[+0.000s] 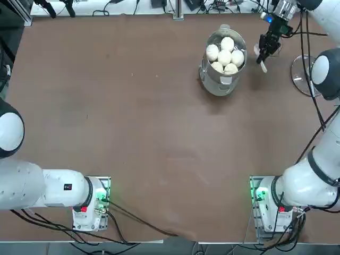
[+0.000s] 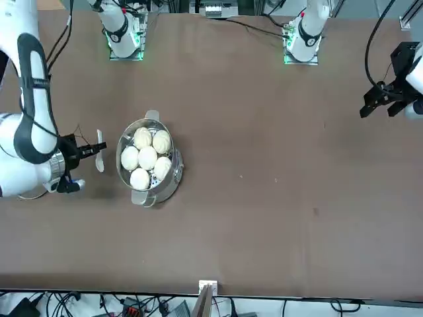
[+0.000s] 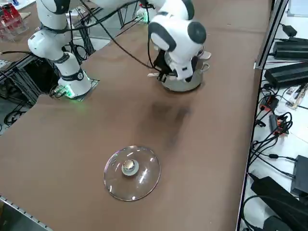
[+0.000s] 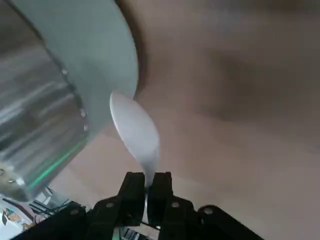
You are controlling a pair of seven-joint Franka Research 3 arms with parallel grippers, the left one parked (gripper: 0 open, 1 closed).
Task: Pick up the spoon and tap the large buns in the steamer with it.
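Evidently, R gripper was closed on spoon, beside steamer; pickup judged done, next move req'd carrying bowl over lg buns.

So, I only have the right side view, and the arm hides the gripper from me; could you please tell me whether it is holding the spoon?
Observer: Yes, in the right wrist view the right gripper is shut on the spoon, bowl outward.
Operator: Thank you; are the large buns inside the steamer?
Observer: Yes, the top view shows six large buns clustered inside the steamer.
Operator: And is the spoon over them?
Observer: No, the top view has it beside the steamer, on its right.
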